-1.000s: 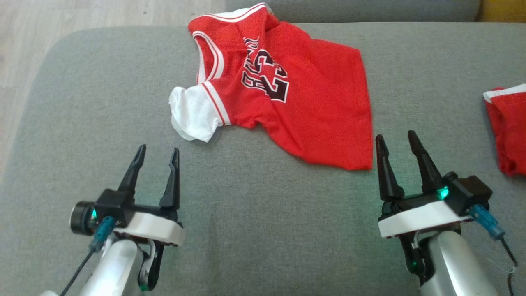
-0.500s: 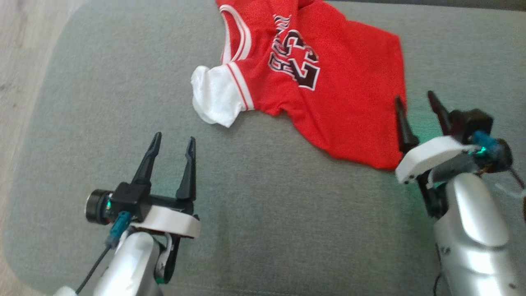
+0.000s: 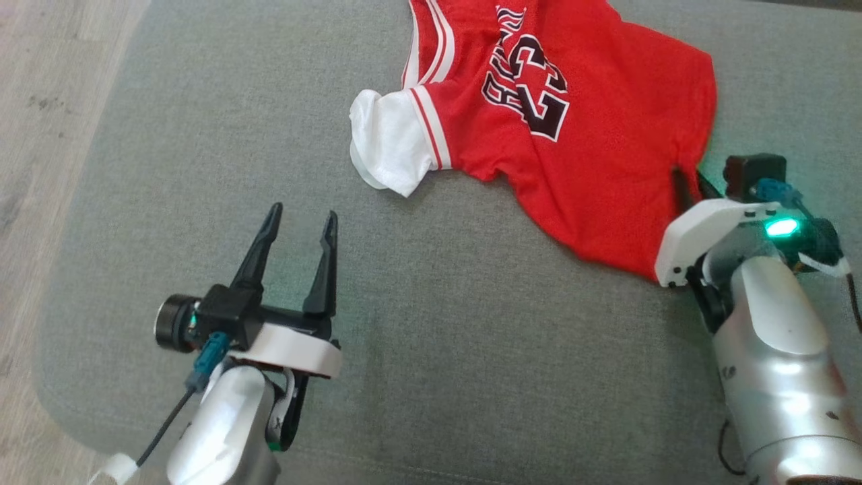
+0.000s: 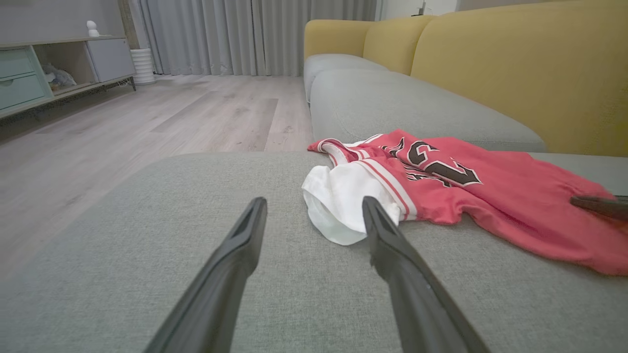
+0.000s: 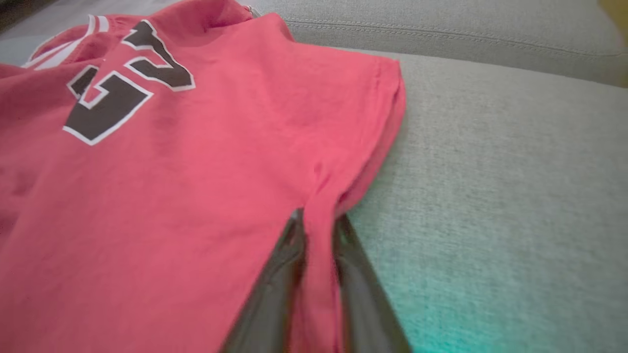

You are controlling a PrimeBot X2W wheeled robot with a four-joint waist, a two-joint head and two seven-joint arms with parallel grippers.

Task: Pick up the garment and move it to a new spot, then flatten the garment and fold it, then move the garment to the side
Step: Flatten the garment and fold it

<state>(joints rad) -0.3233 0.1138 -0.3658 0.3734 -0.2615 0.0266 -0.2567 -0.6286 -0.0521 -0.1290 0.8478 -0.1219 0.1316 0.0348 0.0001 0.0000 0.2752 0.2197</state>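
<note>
We find the red jersey [image 3: 592, 141] lying rumpled, number side up, on the grey sofa cushion [image 3: 438, 350], toward its far side in the head view. Its white sleeve [image 3: 387, 145] lies at the robot's left end of the garment. We note the right gripper [image 3: 690, 183] closed on a fold at the jersey's right-hand edge, with fabric pinched between both fingers. The left gripper [image 3: 304, 210] stands with fingers spread, holding nothing, near the white sleeve but apart from it. Wooden floor [image 3: 40, 101] borders the cushion on the left.
</note>
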